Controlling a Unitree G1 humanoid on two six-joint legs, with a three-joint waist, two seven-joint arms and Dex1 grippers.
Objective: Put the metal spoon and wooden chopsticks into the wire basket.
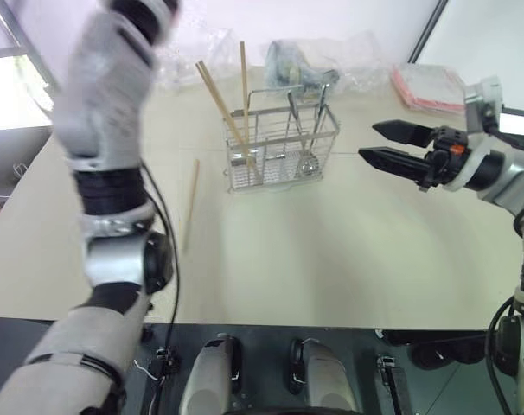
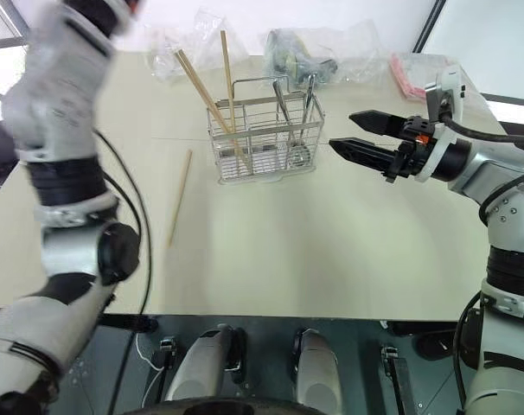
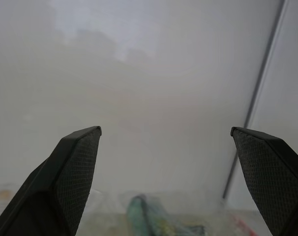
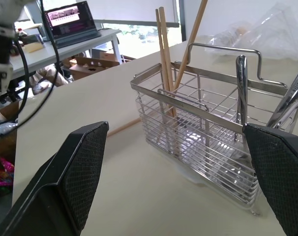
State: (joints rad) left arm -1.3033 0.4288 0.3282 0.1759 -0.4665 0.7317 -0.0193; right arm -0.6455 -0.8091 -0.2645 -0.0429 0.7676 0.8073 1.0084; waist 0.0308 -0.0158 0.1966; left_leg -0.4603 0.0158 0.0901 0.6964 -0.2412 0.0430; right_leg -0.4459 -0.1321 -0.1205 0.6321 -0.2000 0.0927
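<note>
Head views: one loose chopstick (image 1: 190, 204) lies flat on the table (image 1: 331, 259), long axis running front-to-back, just left of the wire basket (image 1: 282, 149); it sits on the left arm's side, so the left gripper looks nearer, the right gripper (image 1: 385, 144) being across the basket from it with jaws spread, empty. Three wooden chopsticks (image 1: 232, 112) stand tilted in the basket's left compartment; two metal spoons (image 1: 309, 130) stand in the right part. Left wrist view: left gripper (image 3: 166, 182) fingers splayed wide, nothing between, aimed up at the wall. Right wrist view: right fingers (image 4: 70, 182) released, basket ahead, same three sticks inside, loose stick on the table beyond
</note>
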